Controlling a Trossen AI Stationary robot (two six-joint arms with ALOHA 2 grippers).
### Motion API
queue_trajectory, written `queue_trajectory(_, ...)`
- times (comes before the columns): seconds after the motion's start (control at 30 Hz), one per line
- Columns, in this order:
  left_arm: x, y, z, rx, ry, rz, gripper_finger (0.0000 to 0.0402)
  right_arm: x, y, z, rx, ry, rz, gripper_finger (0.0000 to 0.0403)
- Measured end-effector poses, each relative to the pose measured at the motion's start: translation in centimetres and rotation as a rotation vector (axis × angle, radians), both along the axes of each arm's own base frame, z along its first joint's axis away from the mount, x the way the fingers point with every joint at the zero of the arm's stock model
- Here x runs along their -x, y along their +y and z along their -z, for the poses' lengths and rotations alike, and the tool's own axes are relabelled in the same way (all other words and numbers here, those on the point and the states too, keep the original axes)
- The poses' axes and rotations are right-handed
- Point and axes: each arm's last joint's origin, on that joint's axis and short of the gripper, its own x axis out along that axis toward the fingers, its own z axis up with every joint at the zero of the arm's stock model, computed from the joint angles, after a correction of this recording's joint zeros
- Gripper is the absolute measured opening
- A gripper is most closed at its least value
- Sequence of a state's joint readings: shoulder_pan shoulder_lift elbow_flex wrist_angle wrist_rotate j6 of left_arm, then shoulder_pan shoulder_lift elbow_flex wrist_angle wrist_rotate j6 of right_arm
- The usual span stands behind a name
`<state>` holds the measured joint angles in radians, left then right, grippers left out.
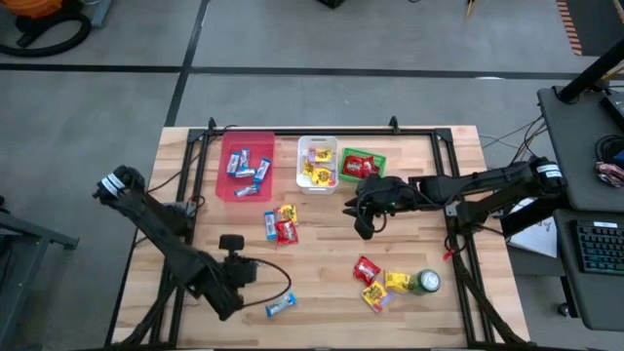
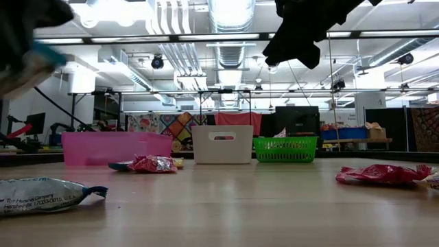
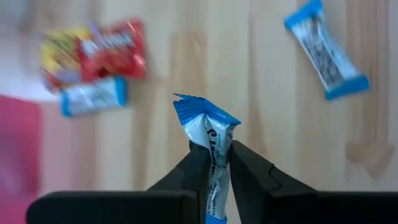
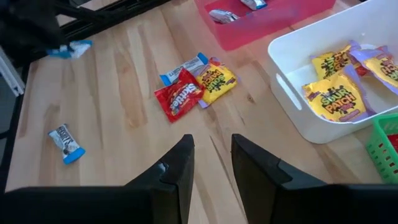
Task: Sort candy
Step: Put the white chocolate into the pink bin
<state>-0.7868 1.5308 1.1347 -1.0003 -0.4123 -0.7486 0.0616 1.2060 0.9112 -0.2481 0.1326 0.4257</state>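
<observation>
My left gripper (image 3: 211,152) is shut on a slim blue-and-silver candy bar (image 3: 208,127) above the table's near left part (image 1: 236,275). It also shows blurred in the low view (image 2: 31,48). Another blue bar (image 1: 280,305) lies flat on the wood close by. A red, a yellow and a blue candy (image 1: 281,224) lie together at mid-table. More red and yellow packets (image 1: 378,283) lie beside a green can (image 1: 426,283). My right gripper (image 4: 211,155) hovers open over the table's middle right (image 1: 363,219), with nothing between its fingers. My left gripper pinches the bar between its two fingers, which point steeply down from above. The bar lies along the fingers. Its crimped blue end (image 3: 200,111) sticks out past the fingertips, and the bar is lifted clear of the table.
Along the far edge stand a pink bin (image 1: 230,185) with blue bars, a white bin (image 1: 302,174) with yellow packets and a green basket (image 1: 363,176) with red ones. Bare wood lies between the two arms at the table's near middle.
</observation>
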Motion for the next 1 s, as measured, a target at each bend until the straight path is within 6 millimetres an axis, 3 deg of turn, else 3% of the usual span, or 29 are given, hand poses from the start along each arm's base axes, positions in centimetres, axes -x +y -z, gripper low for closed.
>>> queue_trajectory(0.3, -0.6, 3.6, -3.9, -0.12, -0.247, -0.016, 0.0039, 0.0, 0.7, 0.0, 0.002, 0.0, -0.025, 0.0098)
queue_trajectory(0.57, -2.4, 9.9, -5.8, -0.257, -0.277, -0.155, 0.0039, 0.0, 0.6, 0.0, 0.013, -0.003, 0.009, 0.0098)
queue_trajectory(0.77, -3.4, 15.8, -5.0, -0.381, -0.118, -0.211, 0.0039, 0.0, 0.6, 0.0, 0.012, -0.003, 0.011, 0.0098)
queue_trajectory(1.0, -3.9, 24.2, -2.5, -0.419, 0.058, -0.38, 0.0039, 0.0, 0.6, 0.0, 0.021, -0.007, 0.024, 0.0098)
